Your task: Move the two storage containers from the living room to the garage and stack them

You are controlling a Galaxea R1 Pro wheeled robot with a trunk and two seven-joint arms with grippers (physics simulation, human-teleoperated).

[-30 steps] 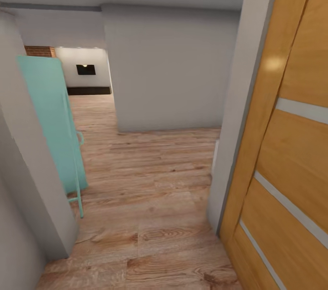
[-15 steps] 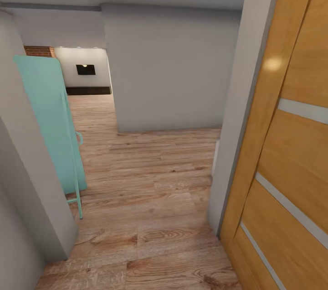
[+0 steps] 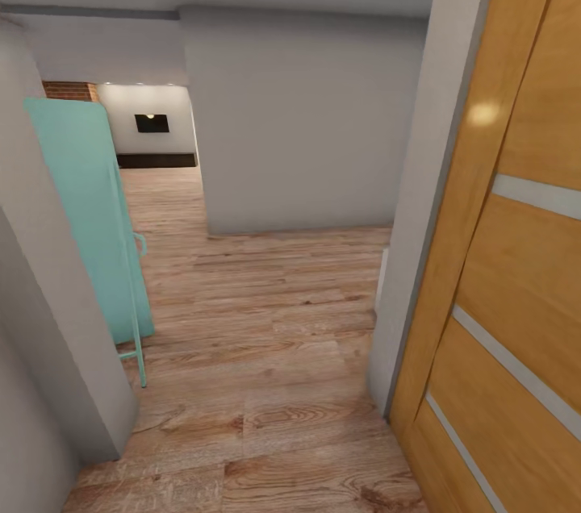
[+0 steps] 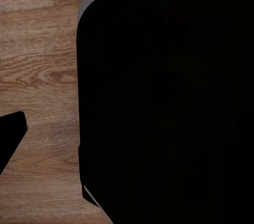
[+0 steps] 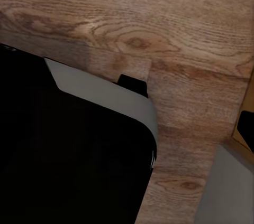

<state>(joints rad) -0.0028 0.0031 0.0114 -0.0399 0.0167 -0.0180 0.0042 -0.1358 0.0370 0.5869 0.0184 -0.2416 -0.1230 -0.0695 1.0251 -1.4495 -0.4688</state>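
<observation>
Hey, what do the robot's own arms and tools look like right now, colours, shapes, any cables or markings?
Little can be told. The wrist views catch a flat matte black robot part with rounded corners and a thin light grey edge, over the wood floor. It has no visible cables, markings or joints. A small black wedge sits beside it; whether that belongs to a tool is unclear.

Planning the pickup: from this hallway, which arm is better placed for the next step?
Neither yet: ahead lie wood-plank floor, a teal panel left, a wooden door right; both wrist cameras face floor. Probably the base drives on first.
</observation>
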